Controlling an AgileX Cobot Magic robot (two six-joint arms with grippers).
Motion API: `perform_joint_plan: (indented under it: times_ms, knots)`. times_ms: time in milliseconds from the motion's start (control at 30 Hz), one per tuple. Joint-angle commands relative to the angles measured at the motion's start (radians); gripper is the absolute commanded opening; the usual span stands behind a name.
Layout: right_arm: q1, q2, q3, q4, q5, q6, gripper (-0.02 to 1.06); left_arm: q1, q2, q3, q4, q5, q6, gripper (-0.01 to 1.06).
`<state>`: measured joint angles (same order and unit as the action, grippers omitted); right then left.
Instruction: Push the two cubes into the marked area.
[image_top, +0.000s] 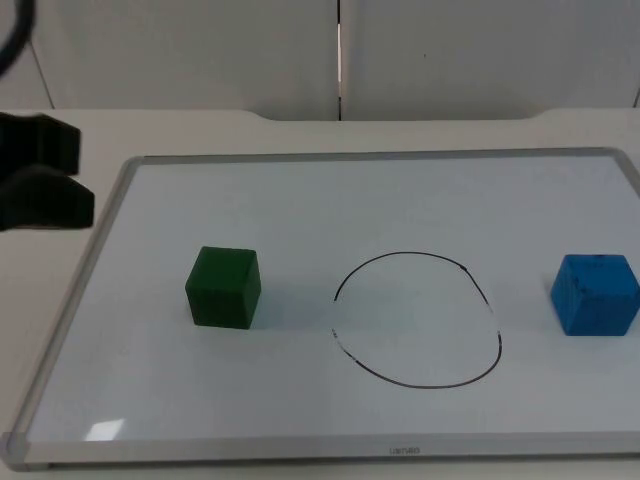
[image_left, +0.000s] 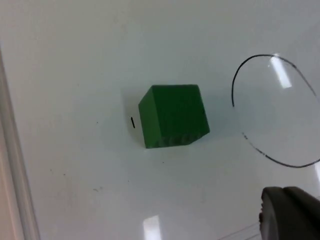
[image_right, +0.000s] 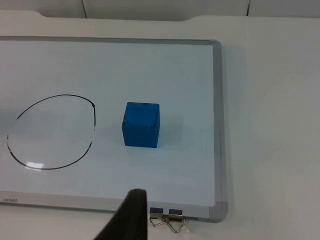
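A green cube (image_top: 223, 287) (image_left: 173, 115) sits on the whiteboard (image_top: 70, 310), left of a hand-drawn black oval outline (image_top: 417, 320) (image_left: 235, 95) (image_right: 52, 131). A blue cube (image_top: 595, 293) (image_right: 141, 124) sits on the board right of the oval. Both cubes are outside the line. My left gripper (image_top: 82, 178) hovers shut at the board's left edge, well apart from the green cube; one of its fingertips (image_left: 290, 215) shows in the left wrist view. One black fingertip (image_right: 131, 212) of the right gripper stands near the board's front rim, short of the blue cube.
The whiteboard has a raised grey frame (image_right: 217, 125) all around. A metal binder clip (image_right: 167, 222) lies against its front rim near the right corner. Bare white table surrounds the board, and the grey partition wall (image_top: 340, 50) stands behind.
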<state>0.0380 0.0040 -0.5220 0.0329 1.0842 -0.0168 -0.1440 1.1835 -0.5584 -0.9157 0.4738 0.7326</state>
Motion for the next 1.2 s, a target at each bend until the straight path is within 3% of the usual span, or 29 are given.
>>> perform_joint_plan:
  times_ms: [0, 400, 1167]
  knots:
    - [-0.005, -0.004, 0.006, 0.003, -0.005, 0.000, 1.05, -0.039, 0.057, -0.005, -0.028, -0.072, -0.004, 0.00]
    - [-0.005, -0.004, 0.006, 0.003, -0.005, 0.000, 1.05, -0.067, 0.213, -0.018, -0.041, -0.253, -0.004, 0.00]
    - [-0.005, -0.004, 0.006, -0.002, -0.005, 0.000, 1.05, -0.065, 0.652, -0.311, -0.039, -0.243, 0.024, 0.00]
